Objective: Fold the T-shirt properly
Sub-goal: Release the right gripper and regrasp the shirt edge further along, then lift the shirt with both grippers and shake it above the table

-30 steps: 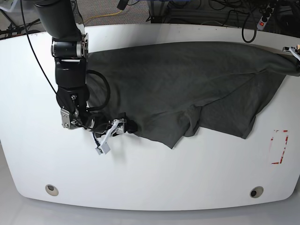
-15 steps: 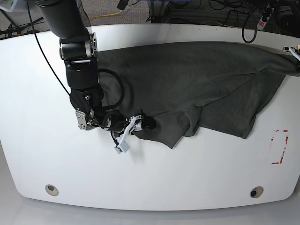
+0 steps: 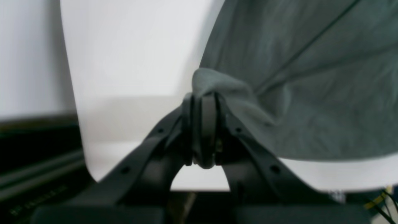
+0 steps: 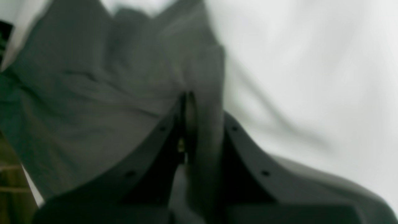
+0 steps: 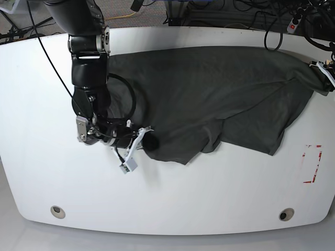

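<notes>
The dark charcoal T-shirt [image 5: 209,99] lies spread and rumpled across the back half of the white table [image 5: 172,198]. In the base view my right gripper [image 5: 148,141] sits at the shirt's near left edge, shut on a fold of the fabric. The right wrist view shows that gripper [image 4: 199,102] with its fingers closed and the T-shirt [image 4: 93,93] pinched between them. My left gripper [image 5: 325,70] is at the table's far right edge. In the left wrist view the gripper [image 3: 203,99] is shut on a bunched tip of the T-shirt [image 3: 295,77].
A red and white tape rectangle [image 5: 312,163] marks the table at the right. Two round holes [image 5: 58,211] [image 5: 286,214] sit near the front edge. A white bracket sits on the right gripper. Cables lie behind the table.
My right gripper moved right onto the shirt's near edge and closed on it. The shirt's lower flap has shifted left. The left gripper has drawn the right corner in slightly.
</notes>
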Controlling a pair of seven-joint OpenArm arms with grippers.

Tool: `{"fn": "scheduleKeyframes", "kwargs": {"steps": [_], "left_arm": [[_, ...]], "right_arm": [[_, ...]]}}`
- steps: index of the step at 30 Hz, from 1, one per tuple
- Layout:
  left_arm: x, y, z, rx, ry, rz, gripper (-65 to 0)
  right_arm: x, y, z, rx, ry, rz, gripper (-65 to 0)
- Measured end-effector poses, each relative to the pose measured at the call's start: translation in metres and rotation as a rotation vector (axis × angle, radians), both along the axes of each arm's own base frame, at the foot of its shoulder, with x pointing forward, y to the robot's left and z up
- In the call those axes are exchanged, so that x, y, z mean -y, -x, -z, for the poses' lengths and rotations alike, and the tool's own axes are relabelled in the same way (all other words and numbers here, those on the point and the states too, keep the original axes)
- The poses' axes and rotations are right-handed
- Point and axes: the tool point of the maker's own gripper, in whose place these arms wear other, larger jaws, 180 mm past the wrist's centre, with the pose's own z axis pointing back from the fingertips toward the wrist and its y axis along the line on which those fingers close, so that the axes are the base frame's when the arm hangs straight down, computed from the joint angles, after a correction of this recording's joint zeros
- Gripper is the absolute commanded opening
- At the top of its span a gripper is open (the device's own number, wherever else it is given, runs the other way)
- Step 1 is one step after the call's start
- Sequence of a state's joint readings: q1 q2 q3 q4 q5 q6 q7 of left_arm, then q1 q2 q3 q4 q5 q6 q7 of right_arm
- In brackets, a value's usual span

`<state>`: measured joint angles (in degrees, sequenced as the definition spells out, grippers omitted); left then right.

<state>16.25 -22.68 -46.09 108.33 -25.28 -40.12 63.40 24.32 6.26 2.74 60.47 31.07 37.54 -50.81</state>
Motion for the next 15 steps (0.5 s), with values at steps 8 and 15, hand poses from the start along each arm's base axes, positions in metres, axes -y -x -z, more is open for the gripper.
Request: {"fn": "scheduleKeyframes", "kwargs": {"steps": [8, 15], "left_arm": [[0.019, -0.043, -0.005, 0.0, -0.086, 0.076, -64.9], [0.054, -0.081, -0.004, 0.021, -0.105, 0.118, -64.9]], "right_arm": [[0.07, 0.026, -0.022, 0.072, 0.142, 0.079, -65.0], [0.135, 0.038, -0.047, 0.149, 0.287, 0.152, -65.0]]}}
